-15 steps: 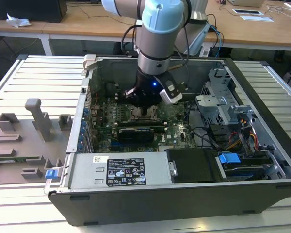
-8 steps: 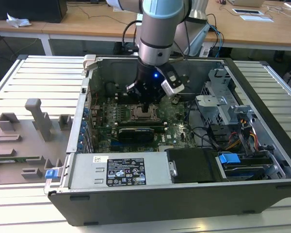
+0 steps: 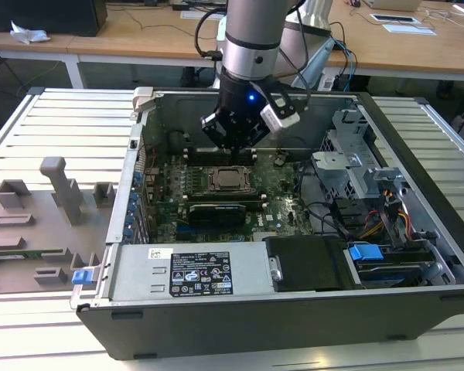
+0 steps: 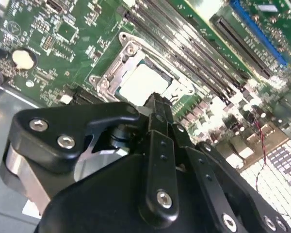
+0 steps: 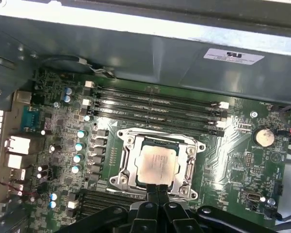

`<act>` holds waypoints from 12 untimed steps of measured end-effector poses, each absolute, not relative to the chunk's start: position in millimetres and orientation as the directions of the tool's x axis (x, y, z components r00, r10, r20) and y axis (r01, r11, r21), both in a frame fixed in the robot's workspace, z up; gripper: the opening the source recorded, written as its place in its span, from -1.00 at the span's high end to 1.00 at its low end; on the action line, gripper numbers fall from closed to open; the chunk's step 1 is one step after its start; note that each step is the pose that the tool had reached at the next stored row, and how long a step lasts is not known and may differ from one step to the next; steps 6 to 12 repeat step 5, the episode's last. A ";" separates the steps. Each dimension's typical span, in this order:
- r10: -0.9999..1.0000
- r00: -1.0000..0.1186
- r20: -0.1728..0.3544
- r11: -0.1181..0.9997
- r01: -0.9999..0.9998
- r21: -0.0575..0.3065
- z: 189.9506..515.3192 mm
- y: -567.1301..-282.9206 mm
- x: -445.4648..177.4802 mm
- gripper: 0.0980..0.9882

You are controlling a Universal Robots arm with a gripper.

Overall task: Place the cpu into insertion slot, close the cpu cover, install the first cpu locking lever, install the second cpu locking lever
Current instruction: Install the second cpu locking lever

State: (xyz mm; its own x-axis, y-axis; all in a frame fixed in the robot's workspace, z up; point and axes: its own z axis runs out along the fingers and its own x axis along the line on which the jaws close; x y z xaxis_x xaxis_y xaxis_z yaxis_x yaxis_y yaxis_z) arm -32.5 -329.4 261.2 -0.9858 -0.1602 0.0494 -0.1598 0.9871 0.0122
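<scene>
gripper [image 3: 233, 145] above the cpu [image 3: 230, 180]

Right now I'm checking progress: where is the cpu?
The cpu sits in the insertion slot on the green board, framed by the cpu cover, beside the long memory slots; the tool is at its edge.

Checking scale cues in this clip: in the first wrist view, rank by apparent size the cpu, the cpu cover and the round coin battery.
1. cpu cover
2. cpu
3. coin battery
</scene>
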 end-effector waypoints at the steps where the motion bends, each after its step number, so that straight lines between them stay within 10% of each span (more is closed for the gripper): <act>1: -0.160 -0.986 0.050 0.987 -0.160 0.012 261.3 -329.4 -32.5 0.98; 12: -0.160 -0.986 0.050 0.987 -0.160 0.012 261.6 -329.5 -32.5 0.98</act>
